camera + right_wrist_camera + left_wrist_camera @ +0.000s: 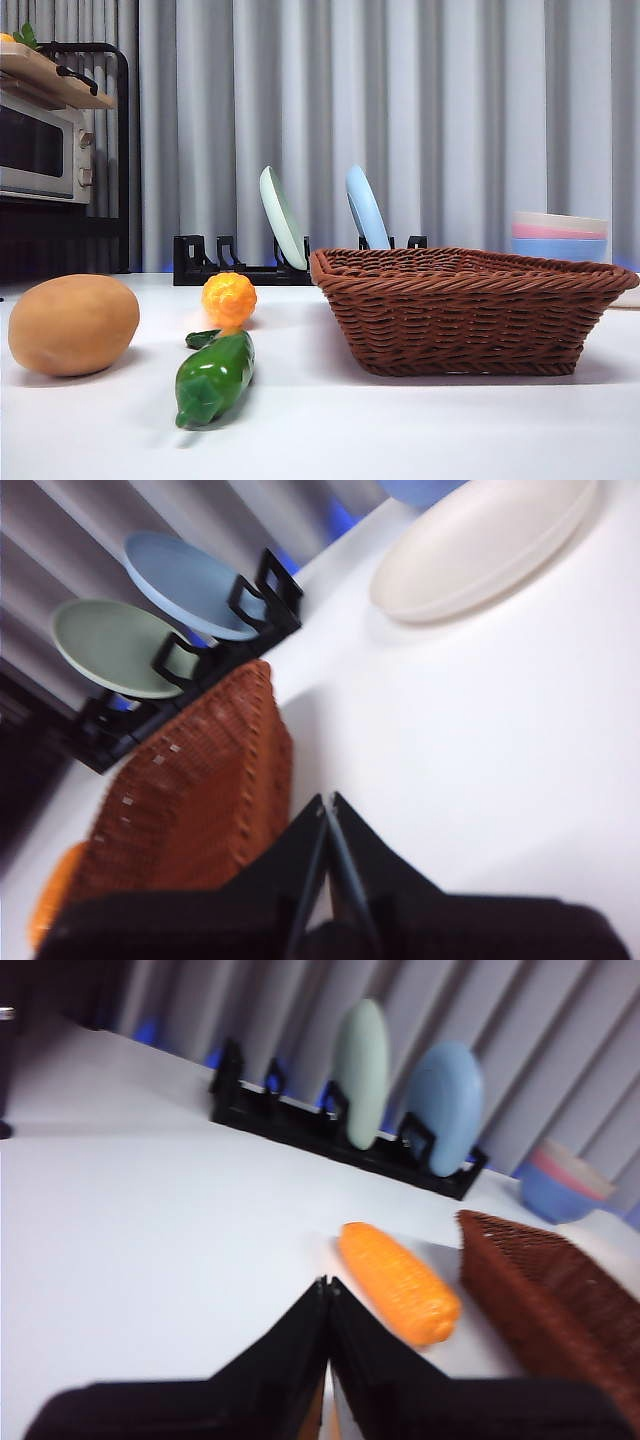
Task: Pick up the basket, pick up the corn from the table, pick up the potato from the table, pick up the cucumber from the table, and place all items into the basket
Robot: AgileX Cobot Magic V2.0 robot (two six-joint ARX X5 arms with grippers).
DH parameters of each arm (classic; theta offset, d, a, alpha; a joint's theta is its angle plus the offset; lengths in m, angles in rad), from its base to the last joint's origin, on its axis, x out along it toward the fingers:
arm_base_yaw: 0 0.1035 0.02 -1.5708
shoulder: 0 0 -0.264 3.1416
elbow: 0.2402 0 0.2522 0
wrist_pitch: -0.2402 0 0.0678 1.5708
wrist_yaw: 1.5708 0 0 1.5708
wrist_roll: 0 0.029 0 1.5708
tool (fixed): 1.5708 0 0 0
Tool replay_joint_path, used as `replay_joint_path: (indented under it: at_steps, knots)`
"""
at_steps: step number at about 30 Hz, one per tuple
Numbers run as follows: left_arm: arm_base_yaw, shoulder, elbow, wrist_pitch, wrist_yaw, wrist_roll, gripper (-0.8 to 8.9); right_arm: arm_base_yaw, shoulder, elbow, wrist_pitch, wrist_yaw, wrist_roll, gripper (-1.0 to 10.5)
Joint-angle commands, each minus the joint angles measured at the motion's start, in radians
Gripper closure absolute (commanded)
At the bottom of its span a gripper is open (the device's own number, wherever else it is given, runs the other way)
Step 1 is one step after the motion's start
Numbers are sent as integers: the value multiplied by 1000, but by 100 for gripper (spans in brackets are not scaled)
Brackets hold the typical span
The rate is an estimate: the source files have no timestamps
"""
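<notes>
- We see the dark reddish-brown woven wicker basket standing empty on the white table.
- The bumpy orange-yellow corn cob, glossy green cucumber and smooth tan potato lie beside it.
- The left tool is closed, empty, near the corn.
- The right tool is closed, empty, beside the basket.

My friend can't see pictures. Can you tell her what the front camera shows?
A brown wicker basket sits empty-looking on a white table. Left of it lie a tan potato, a green cucumber and, behind that, an orange corn cob. Two plates stand in a black rack behind.
</notes>
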Motion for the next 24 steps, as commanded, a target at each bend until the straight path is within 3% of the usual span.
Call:
replay_joint_path:
  at_steps: [1, 5, 11, 18, 24]
  knots:
    - [2, 11, 75, -26, 5, -17, 821, 0, 20, 67, 14, -11, -27, 963]
    - [3, 89, 196, -114, 0, 23, 821, 0, 100, 171, 10, -12, -104, 963]
    - [2, 320, 396, -135, 11, 147, 821, 0, 308, 361, 9, -13, -278, 963]
    - [2, 613, 644, -164, 135, 248, 821, 0, 581, 576, -45, -24, -370, 962]
    - [2, 848, 818, -239, 193, 251, 818, 0, 837, 763, -222, -217, -497, 962]
